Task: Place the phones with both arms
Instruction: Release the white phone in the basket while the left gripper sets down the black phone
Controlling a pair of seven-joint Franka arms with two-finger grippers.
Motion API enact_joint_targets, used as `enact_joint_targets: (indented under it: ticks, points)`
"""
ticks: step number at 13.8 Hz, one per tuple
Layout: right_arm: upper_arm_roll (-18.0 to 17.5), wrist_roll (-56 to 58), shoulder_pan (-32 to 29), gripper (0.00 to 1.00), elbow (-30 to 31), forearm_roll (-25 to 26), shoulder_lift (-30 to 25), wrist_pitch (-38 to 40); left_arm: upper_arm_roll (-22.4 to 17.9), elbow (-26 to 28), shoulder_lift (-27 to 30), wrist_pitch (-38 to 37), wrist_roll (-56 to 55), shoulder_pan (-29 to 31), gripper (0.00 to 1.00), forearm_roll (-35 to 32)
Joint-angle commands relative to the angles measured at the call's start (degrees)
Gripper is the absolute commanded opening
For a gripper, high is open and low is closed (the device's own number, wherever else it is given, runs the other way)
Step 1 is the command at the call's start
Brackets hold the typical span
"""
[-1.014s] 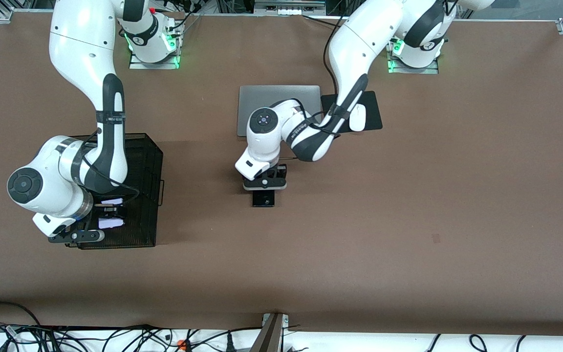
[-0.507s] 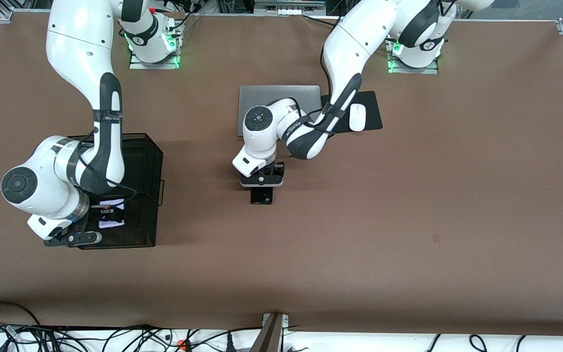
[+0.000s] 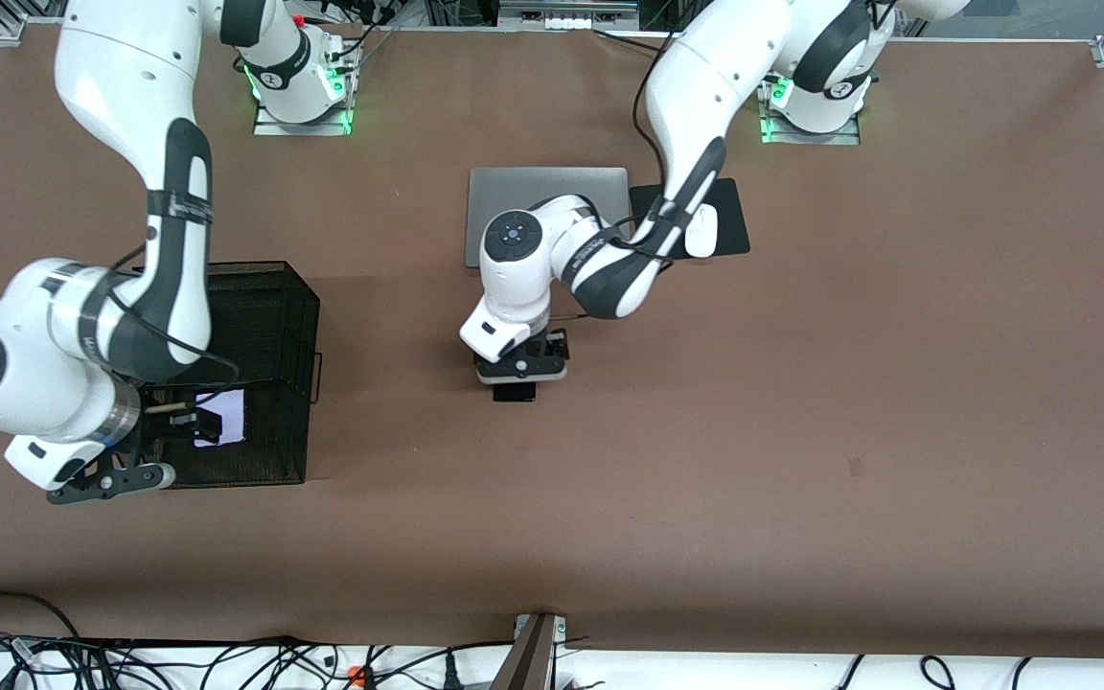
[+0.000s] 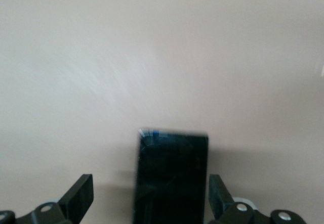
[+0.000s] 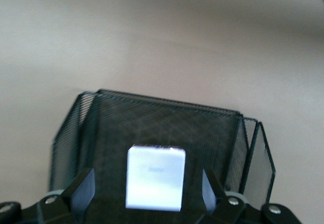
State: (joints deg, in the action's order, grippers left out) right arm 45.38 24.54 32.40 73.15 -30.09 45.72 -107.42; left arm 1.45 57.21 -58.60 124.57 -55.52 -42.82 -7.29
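Front view, item one: we list a small black phone [image 3: 514, 392] flat on the brown desk [image 3: 801, 402] near its middle, nearer the front camera than the silver laptop [image 3: 546, 192]. In the left wrist view the black phone [image 4: 171, 176] lies on the surface between the fingers [image 4: 78, 197], which stand wide apart and clear of its edges. We place the left gripper [image 3: 521, 368] just over it, jaws open, nothing held.

Item two: we list a pale lilac-white phone [image 3: 221, 418] lying in the black mesh basket [image 3: 279, 307] toward the right arm's end of the desk. The right wrist view shows this pale phone [image 5: 155, 178] on the basket's floor, with the mesh basket's wall [image 5: 167, 115] rising around it. The right gripper [image 3: 173, 422] hangs over the basket, its fingers [image 5: 83, 188] spread wide either side of the phone, not touching it.

Remaining stock: we note a white mouse [image 3: 701, 232] on a black mouse pad [image 3: 729, 216] beside the laptop.
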Motion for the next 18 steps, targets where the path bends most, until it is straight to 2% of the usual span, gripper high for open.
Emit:
enact_joint_targets:
  ticks: [1,4,6,8,10,13,16,18]
  points:
    - [-0.30,-2.54,0.20,0.95,-2.49,0.47,-1.33,7.73,1.10,1.06,5.85,-4.85,1.64,6.33,1.00,3.42]
    - [-0.65,-16.13,6.24,0.94,-2.66,0.47,-4.14,12.66,1.18,3.69,8.57,-13.53,9.17,14.76,1.00,3.51]
    - [-0.65,-24.67,12.83,0.94,-2.66,0.47,-4.15,12.76,1.45,7.72,12.43,-17.94,16.82,20.65,1.00,3.51]
    - [-0.91,-33.89,19.43,0.95,-2.66,0.21,-3.54,10.66,1.36,8.97,15.52,-22.51,22.37,25.58,1.00,3.08]
    - [-2.57,-42.25,24.00,0.99,-2.14,-2.24,-1.43,4.44,1.10,8.98,18.85,-26.46,27.19,30.06,1.00,2.46]
    - [-9.24,-47.90,26.74,0.99,-0.12,-2.87,1.91,-6.80,1.10,9.06,26.14,-35.60,38.79,35.51,1.00,2.55]
    - [-13.21,-49.50,27.80,0.99,4.70,-2.44,4.46,-17.45,1.27,9.06,31.86,-41.76,44.87,39.12,1.00,2.63]
    - [-14.97,-49.15,27.98,0.99,6.12,-2.35,5.78,-20.19,1.36,9.06,35.29,-45.71,47.70,40.01,1.00,3.34]
